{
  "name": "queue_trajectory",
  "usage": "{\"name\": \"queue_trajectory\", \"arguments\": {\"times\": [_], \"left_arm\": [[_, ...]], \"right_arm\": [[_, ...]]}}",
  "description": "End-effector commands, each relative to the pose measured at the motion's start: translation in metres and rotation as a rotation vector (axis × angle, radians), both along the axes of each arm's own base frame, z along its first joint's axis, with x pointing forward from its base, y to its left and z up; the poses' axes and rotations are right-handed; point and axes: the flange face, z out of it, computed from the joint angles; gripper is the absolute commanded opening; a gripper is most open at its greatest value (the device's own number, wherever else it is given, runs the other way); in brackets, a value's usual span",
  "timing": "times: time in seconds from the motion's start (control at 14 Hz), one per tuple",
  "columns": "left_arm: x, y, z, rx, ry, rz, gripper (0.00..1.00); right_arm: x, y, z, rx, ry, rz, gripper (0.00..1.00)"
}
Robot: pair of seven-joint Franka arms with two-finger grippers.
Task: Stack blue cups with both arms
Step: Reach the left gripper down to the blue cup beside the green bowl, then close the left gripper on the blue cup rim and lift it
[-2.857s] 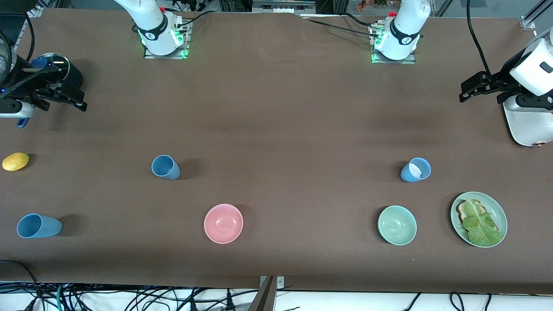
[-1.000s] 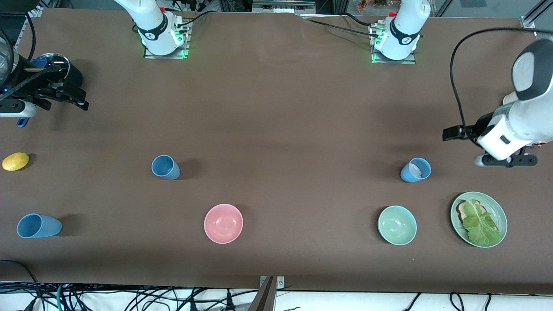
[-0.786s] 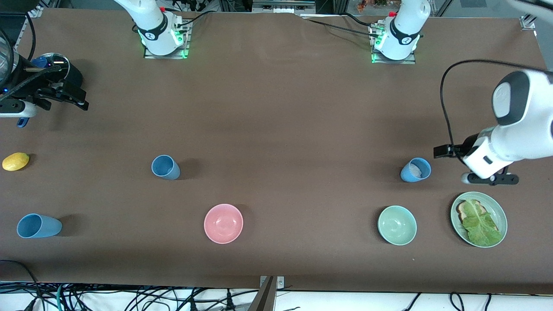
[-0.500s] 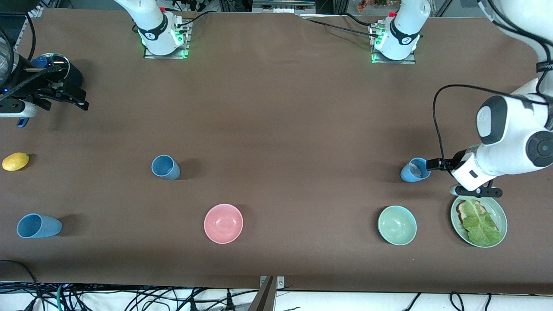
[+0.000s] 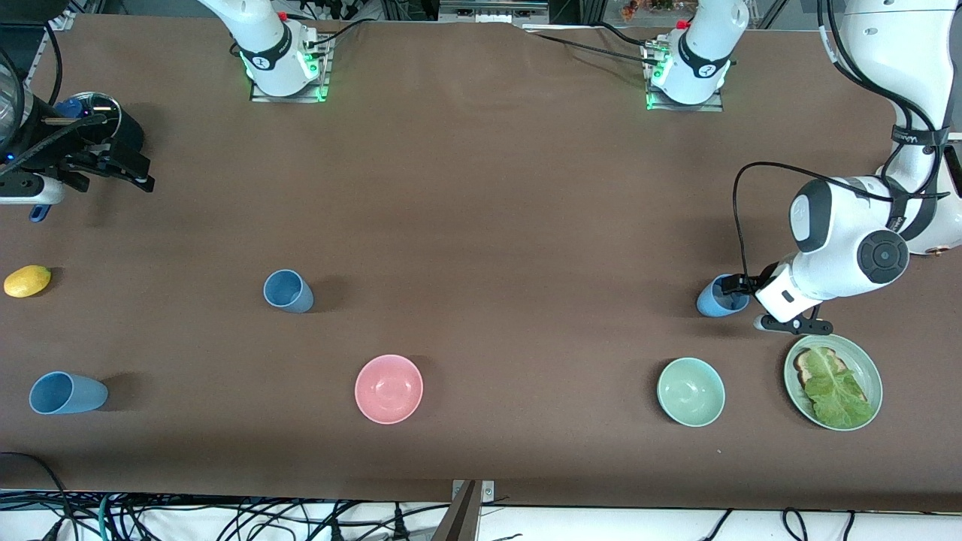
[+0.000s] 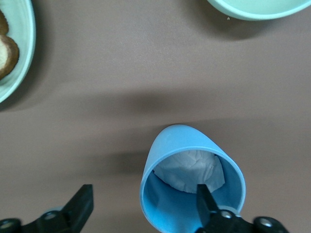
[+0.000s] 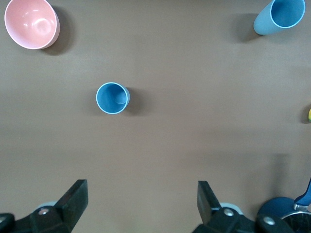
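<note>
Three light-blue cups stand on the brown table. One [image 5: 288, 291] is toward the right arm's end, and another [image 5: 66, 393] is nearer the front camera at that end. The third [image 5: 718, 299], with crumpled white paper [image 6: 192, 167] in it, is toward the left arm's end. My left gripper [image 5: 740, 288] is open at this cup [image 6: 192, 189]. One finger [image 6: 206, 204] is inside the rim and the other [image 6: 82, 206] outside above the bare table. My right gripper [image 5: 139, 176] is open and empty [image 7: 141, 199], waiting high over the right arm's end.
A pink bowl [image 5: 388, 388] and a green bowl [image 5: 691, 391] sit nearer the front camera. A green plate [image 5: 864, 361] with toast and lettuce is beside the left gripper. A lemon [image 5: 27, 280] and a dark navy pot [image 5: 98, 120] are at the right arm's end.
My left arm has swung down from high over the table to the cup with the paper, and one finger now sits inside its rim. The right arm has not moved.
</note>
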Motion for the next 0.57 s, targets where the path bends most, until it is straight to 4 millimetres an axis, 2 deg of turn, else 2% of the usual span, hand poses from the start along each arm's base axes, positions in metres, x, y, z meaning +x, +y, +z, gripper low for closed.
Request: {"name": "queue_trajectory", "arguments": {"times": [0.0,0.07,0.21,0.5], "left_arm": [[-0.001,0.006,-0.009,-0.002,-0.004,-0.050,0.09],[-0.001,0.006,-0.010,-0.003,-0.003,-0.049,0.00],[0.001,-0.005,-0.010,-0.004,0.002,-0.059,0.00],[0.005,-0.008,0.003,-0.007,-0.002,-0.066,0.00]], "right_arm": [[0.000,0.001,0.005,-0.012,0.002,0.018,1.00],[0.001,0.001,0.004,-0.012,0.002,0.018,1.00],[0.001,0.001,0.004,-0.012,0.002,0.018,1.00],[0.001,0.002,0.005,-0.012,-0.003,0.018,1.00]]}}
